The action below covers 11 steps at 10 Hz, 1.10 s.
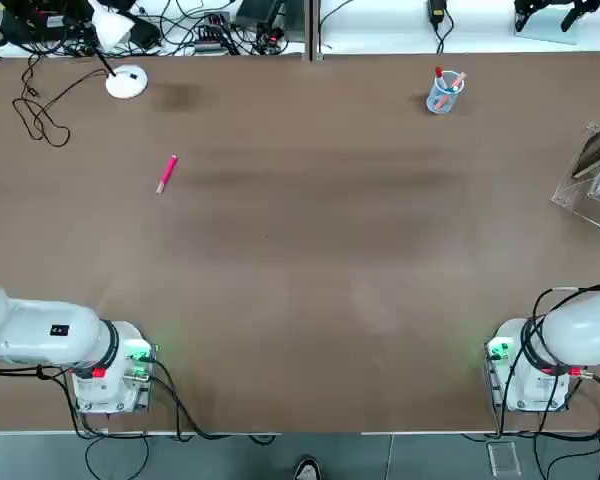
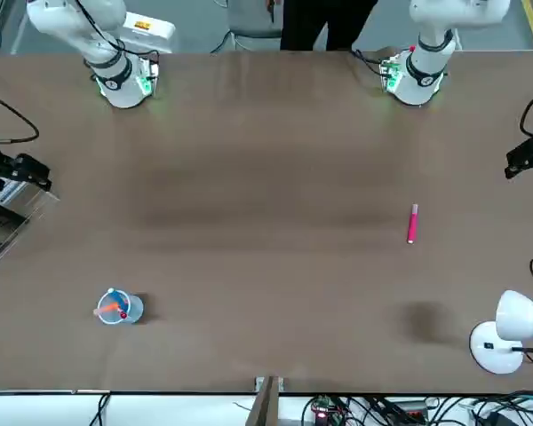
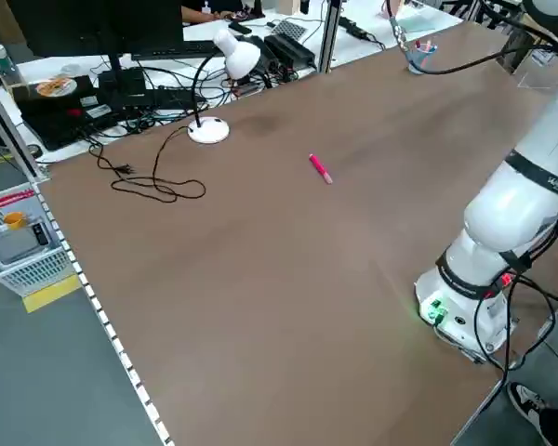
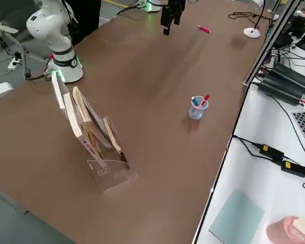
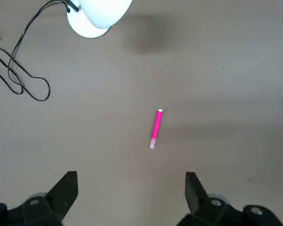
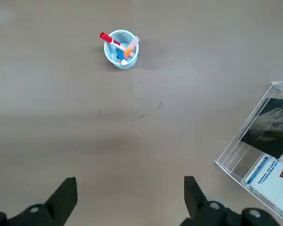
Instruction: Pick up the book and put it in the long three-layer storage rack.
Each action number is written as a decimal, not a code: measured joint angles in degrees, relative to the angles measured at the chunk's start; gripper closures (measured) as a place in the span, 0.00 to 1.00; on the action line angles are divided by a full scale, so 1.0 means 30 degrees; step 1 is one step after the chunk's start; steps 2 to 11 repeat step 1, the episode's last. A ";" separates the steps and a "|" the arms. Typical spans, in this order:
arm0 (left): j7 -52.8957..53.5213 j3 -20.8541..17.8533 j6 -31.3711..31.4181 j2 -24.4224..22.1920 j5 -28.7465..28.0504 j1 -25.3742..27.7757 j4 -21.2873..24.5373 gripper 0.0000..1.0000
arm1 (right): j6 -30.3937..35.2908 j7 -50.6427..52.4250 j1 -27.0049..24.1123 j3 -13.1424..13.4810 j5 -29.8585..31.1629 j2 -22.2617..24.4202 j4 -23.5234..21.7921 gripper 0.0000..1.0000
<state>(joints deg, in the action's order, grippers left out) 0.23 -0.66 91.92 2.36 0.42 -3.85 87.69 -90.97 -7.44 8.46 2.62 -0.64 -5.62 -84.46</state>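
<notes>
Lamp (image 1: 126,82) and loose cable (image 1: 42,115) lie at the far left of the bench (image 1: 310,300). The left hand (image 5: 132,181), above the left side, has its fingers wide apart with nothing between them; it has no evident part in this step and is best kept there. A pink marker (image 1: 166,173) lies ahead of it. Farther right stands the cup of pens (image 1: 446,92), well apart from the rack. The right hand (image 6: 130,186), above the right side, is likewise spread wide and empty.

At the right edge sits the clear rack (image 6: 240,157), and the book (image 6: 273,125) is already in it, dark cover showing, next to a pale blue-lettered volume (image 6: 273,183). Its exact tier cannot be told.

The placing therefore looks done, and the careful course is to leave the book alone. Should it need reseating, the right hand would do well to straddle the cover's thin edge squarely, press gently downward along the slant, then open fully before rising straight out, clear of the acrylic walls and neighbouring volume.
</notes>
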 joint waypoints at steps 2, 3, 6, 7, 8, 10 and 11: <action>0.0000 0.0000 0.0000 0.0000 0.0000 0.0000 -0.0006 0.00 | 0.0000 0.0000 0.0000 -0.0002 0.0001 0.0000 0.0000 0.00; 0.0000 0.0000 0.0000 0.0000 0.0000 0.0000 -0.0006 0.00 | 0.0000 0.0000 0.0000 -0.0002 0.0001 0.0000 0.0000 0.00; 0.0000 0.0000 0.0000 0.0000 0.0000 0.0000 -0.0006 0.00 | 0.0000 0.0000 0.0000 -0.0002 0.0001 0.0000 0.0000 0.00; 0.0000 0.0000 0.0000 0.0000 0.0000 0.0000 -0.0006 0.00 | 0.0000 0.0000 0.0000 -0.0002 0.0001 0.0000 0.0000 0.00; 0.0000 0.0000 0.0000 0.0000 0.0000 0.0000 -0.0006 0.00 | 0.0000 0.0000 0.0000 -0.0002 0.0001 0.0000 0.0000 0.00; 0.0000 0.0000 0.0000 0.0000 0.0000 0.0000 -0.0006 0.00 | 0.0000 0.0000 0.0000 -0.0002 0.0001 0.0000 0.0000 0.00; 0.0000 0.0000 0.0000 0.0000 0.0000 0.0000 -0.0006 0.00 | 0.0000 0.0000 0.0000 -0.0002 0.0001 0.0000 0.0000 0.00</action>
